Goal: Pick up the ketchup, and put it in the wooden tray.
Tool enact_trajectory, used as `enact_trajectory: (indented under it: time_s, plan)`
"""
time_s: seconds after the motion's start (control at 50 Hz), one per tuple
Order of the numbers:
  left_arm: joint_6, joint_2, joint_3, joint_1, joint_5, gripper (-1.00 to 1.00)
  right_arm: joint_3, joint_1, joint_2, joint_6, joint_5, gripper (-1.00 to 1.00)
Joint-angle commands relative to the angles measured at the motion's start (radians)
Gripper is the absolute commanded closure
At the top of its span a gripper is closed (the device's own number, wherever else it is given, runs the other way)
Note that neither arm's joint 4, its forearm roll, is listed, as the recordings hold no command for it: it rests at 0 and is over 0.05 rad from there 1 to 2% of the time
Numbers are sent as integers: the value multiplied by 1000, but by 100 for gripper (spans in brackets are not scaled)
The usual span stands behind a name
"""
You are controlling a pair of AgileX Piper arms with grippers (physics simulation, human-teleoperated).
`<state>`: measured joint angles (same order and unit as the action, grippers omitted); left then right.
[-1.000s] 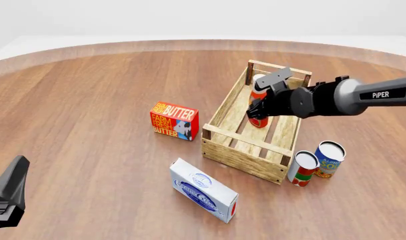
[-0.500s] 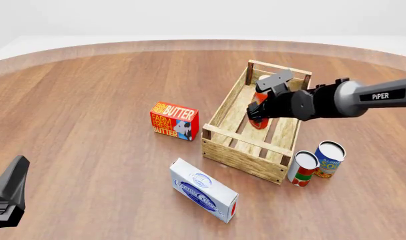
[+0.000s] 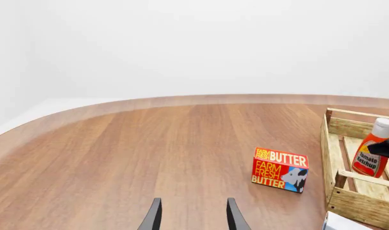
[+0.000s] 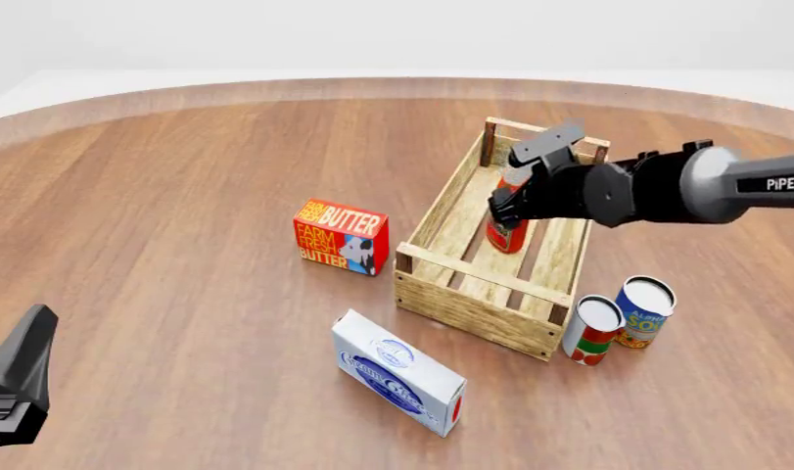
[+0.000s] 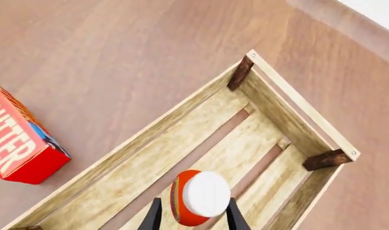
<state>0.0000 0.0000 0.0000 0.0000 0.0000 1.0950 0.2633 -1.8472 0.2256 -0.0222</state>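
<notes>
While the left end effector (image 3: 193, 218) hovers with its fingers parted and nothing between them at the near left of the surface (image 4: 174, 176), the red butter box (image 4: 341, 236) lies right of it. Farther right, the ketchup (image 4: 505, 221) stands upright inside the wooden tray (image 4: 475, 294), the right end effector (image 5: 192, 218) flanking it; whether its fingers touch it I cannot tell.

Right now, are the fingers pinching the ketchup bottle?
Cannot tell. In the right wrist view, the right gripper straddles the ketchup with its fingers close beside it, but neither contact nor gap shows plainly.
</notes>
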Motion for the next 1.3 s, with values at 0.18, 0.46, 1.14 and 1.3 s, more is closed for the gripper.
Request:
enact_trajectory:
  time_s: [0.18, 0.46, 1.14, 1.3]
  plan:
    - [0, 0, 0, 0, 0, -100, -26, -15, 111, 24, 30, -100]
    - [0, 0, 0, 0, 0, -100, -91, -14, 208, 30, 37, -100]
    - [0, 0, 0, 0, 0, -100, -406, -66, 464, 10, -35, -100]
    - [0, 0, 0, 0, 0, -100, -506, -89, 545, -1, -51, -100]
